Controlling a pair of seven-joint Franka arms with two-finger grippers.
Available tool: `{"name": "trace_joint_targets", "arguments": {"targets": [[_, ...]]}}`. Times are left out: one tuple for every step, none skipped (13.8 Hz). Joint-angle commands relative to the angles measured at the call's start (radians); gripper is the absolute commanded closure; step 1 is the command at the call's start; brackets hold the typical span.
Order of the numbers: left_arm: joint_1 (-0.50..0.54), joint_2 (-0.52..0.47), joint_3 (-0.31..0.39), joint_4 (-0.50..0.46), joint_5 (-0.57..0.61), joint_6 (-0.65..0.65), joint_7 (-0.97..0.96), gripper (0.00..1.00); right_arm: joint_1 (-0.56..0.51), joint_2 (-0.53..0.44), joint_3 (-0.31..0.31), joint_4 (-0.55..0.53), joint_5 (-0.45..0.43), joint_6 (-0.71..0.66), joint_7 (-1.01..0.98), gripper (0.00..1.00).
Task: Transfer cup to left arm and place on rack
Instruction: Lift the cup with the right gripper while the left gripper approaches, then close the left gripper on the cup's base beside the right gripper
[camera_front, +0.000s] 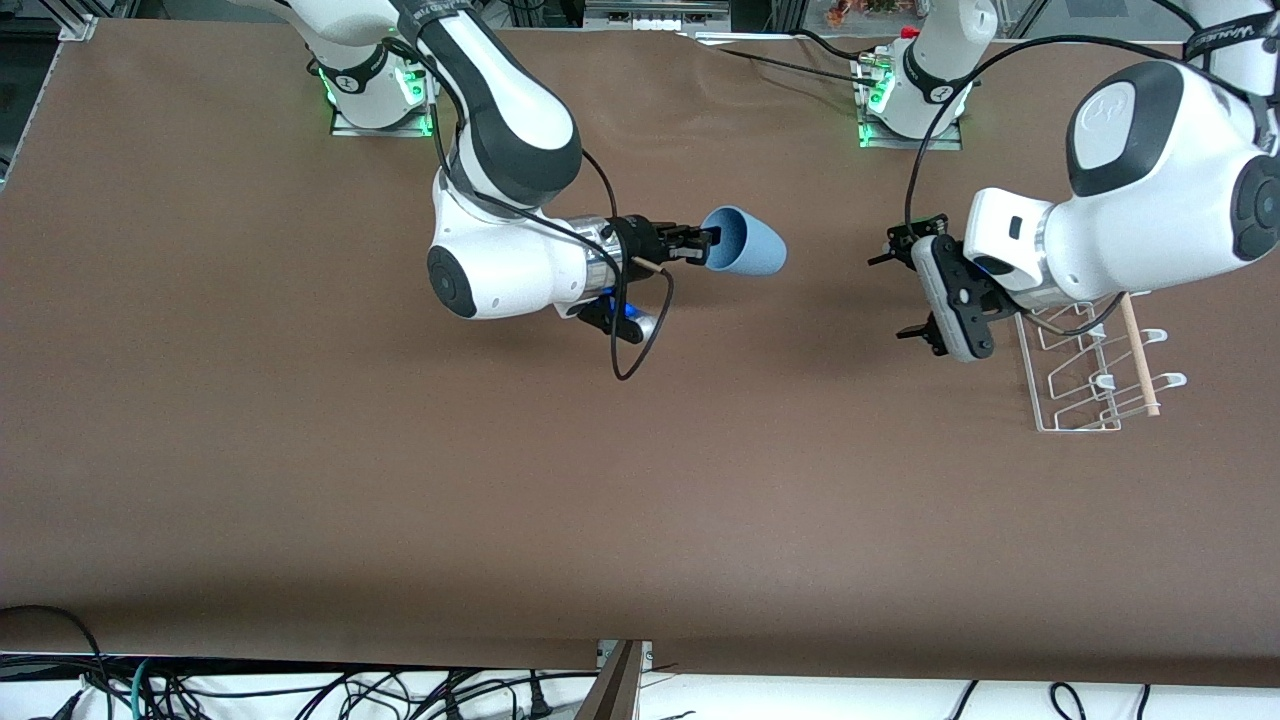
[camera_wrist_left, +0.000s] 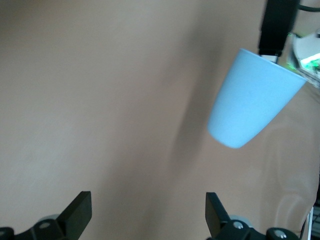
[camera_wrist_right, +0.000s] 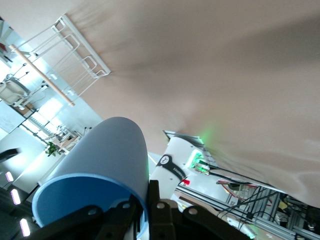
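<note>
My right gripper (camera_front: 708, 247) is shut on the rim of the light-blue cup (camera_front: 748, 243), one finger inside the wall and one outside. It holds the cup on its side in the air over the middle of the table, base toward the left arm. The right wrist view shows the grip (camera_wrist_right: 147, 212) on the cup (camera_wrist_right: 100, 165). My left gripper (camera_front: 903, 294) is open and empty, facing the cup with a gap between them, beside the white wire rack (camera_front: 1085, 385). The left wrist view shows the cup (camera_wrist_left: 252, 105) ahead of the open left gripper (camera_wrist_left: 148, 210).
A light wooden dowel (camera_front: 1139, 355) lies across the rack, which stands at the left arm's end of the table. The rack (camera_wrist_right: 75, 50) and dowel (camera_wrist_right: 42, 75) also show in the right wrist view. Brown table surface (camera_front: 500, 480) lies nearer the front camera.
</note>
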Motion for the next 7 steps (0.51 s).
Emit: {"name": "trace_joint_targets", "arguments": {"targets": [[-0.009, -0.023, 0.002, -0.073, -0.097, 0.032, 0.152, 0.00, -0.008, 0.034, 0.006, 0.066, 0.031, -0.013, 0.021, 1.00], [-0.009, -0.030, -0.006, -0.079, -0.128, 0.029, 0.169, 0.00, -0.008, 0.038, 0.006, 0.070, 0.031, -0.013, 0.022, 1.00], [-0.009, -0.038, -0.024, -0.099, -0.172, 0.029, 0.195, 0.00, -0.008, 0.040, 0.006, 0.072, 0.031, -0.008, 0.022, 1.00], [-0.008, -0.043, -0.045, -0.108, -0.205, 0.031, 0.209, 0.00, -0.008, 0.040, 0.006, 0.072, 0.031, -0.004, 0.021, 1.00], [-0.009, -0.047, -0.058, -0.108, -0.205, 0.034, 0.219, 0.00, -0.008, 0.040, 0.006, 0.072, 0.031, -0.004, 0.021, 1.00], [-0.009, -0.053, -0.069, -0.108, -0.206, 0.040, 0.232, 0.00, -0.008, 0.040, 0.006, 0.073, 0.031, -0.004, 0.021, 1.00], [-0.009, -0.053, -0.069, -0.108, -0.206, 0.041, 0.261, 0.00, -0.008, 0.040, 0.006, 0.073, 0.031, -0.004, 0.021, 1.00]]}}
